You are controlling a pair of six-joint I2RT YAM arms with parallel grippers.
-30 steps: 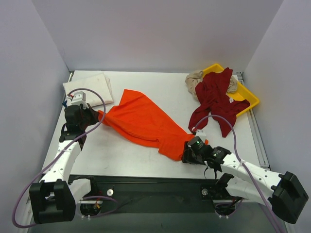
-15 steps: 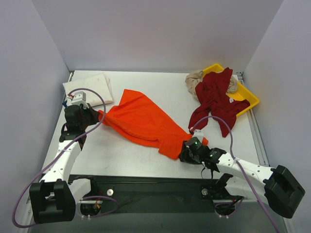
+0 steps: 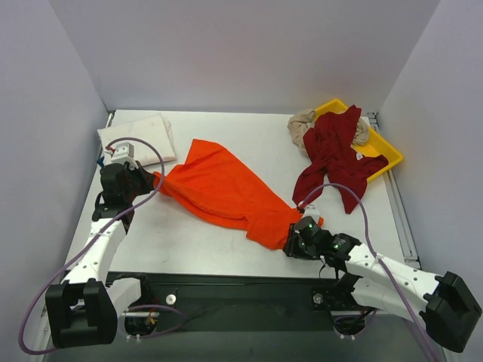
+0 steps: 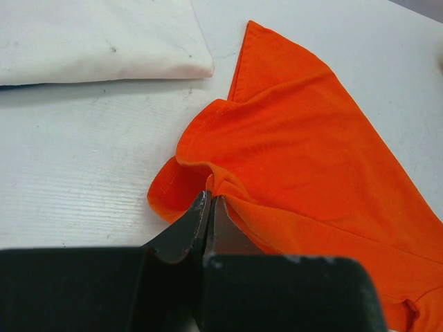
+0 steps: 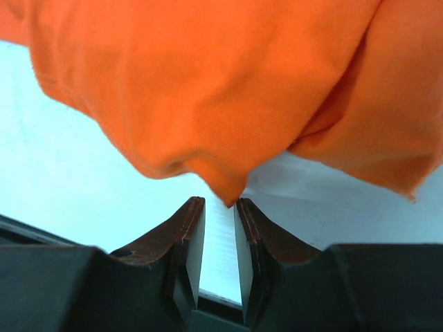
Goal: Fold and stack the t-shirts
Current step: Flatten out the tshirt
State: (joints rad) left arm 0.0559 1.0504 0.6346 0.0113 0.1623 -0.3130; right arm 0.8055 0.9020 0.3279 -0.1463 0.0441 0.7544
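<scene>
No legible text or markings anywhere

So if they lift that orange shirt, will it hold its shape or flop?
Probably flops: the orange shirt lies in soft wrinkles and folds. Likely light too, since the left gripper bunches its edge with a mere pinch. Lifted by one corner, it should drape.

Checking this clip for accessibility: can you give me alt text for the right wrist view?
A bunched fold of the orange shirt fills the upper frame, its lowest tip right at the mouth of the right gripper, whose fingers stand slightly apart. White table shows below the cloth and between the fingers.
</scene>
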